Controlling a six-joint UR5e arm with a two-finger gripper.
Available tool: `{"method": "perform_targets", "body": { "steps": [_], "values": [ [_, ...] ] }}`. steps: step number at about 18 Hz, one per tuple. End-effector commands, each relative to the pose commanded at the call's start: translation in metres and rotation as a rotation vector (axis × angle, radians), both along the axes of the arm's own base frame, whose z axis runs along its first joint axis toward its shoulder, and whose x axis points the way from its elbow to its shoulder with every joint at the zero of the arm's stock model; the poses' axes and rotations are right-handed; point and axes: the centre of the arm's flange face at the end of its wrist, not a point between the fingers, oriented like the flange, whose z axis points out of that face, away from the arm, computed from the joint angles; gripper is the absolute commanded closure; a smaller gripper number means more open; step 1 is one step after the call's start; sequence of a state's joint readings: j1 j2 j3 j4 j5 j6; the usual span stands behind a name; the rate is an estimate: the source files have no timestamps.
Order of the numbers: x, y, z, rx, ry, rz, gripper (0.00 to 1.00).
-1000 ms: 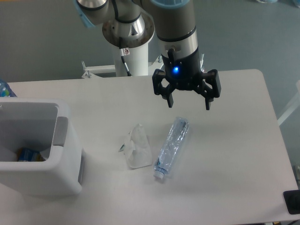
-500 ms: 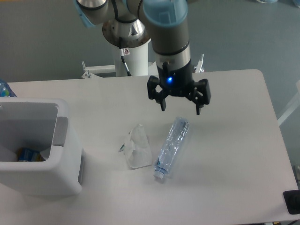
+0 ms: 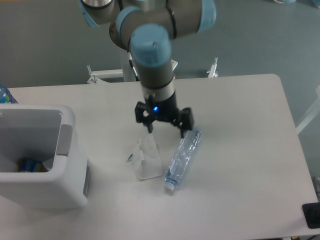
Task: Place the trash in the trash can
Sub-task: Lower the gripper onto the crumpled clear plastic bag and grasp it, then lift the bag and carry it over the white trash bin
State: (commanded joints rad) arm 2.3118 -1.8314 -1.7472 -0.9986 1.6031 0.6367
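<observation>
Gripper [image 3: 166, 129]: over the last second it has travelled left and dropped from above the far end of the bottle to a height still well above the table, fingers spread and empty, one tip near the top of the clear plastic bag [image 3: 146, 158] and the other beside the bottle's [image 3: 182, 156] far end. Bag and bottle: both unmoved, lying side by side on the table [image 3: 240, 150], well apart from the white trash can [image 3: 39, 157] at left. Judgement: a pick is being lined up, likeliest the bag; nothing grasped yet.
</observation>
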Motion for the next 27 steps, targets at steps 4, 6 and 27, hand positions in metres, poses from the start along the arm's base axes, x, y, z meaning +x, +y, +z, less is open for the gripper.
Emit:
{"method": "perform_targets", "body": {
  "steps": [4,6,27],
  "values": [
    [0.008,0.011,-0.039,-0.001,-0.100,0.013,0.00],
    [0.013,0.018,-0.058,-0.018,-0.114,0.001,0.00],
    [0.015,0.025,-0.046,0.038,-0.069,0.009,1.00]
  ]
}}
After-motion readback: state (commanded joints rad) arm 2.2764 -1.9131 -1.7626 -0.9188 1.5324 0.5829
